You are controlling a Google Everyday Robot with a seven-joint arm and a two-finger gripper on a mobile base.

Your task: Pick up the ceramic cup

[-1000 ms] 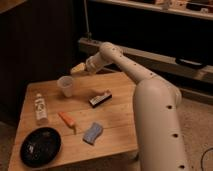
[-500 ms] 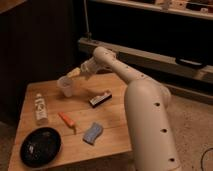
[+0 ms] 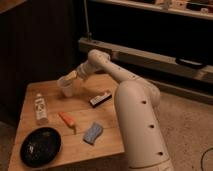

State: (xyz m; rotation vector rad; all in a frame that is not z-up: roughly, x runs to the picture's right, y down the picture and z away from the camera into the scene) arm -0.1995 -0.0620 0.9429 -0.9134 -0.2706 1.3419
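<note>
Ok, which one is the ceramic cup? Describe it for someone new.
On the wooden table, look to the far side, where the gripper is. The ceramic cup stands right beside it: small, plain white, open-topped, unlike the clear labelled bottle lying nearer the front-left.

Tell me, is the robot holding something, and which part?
Cannot tell. The gripper is at the rim of the ceramic cup, which sits on the table.

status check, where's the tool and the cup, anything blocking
Tool at the ceramic cup rim, far side of the table; grasp unclear. Cup upright. Bottle lying apart, nothing in the way.
</note>
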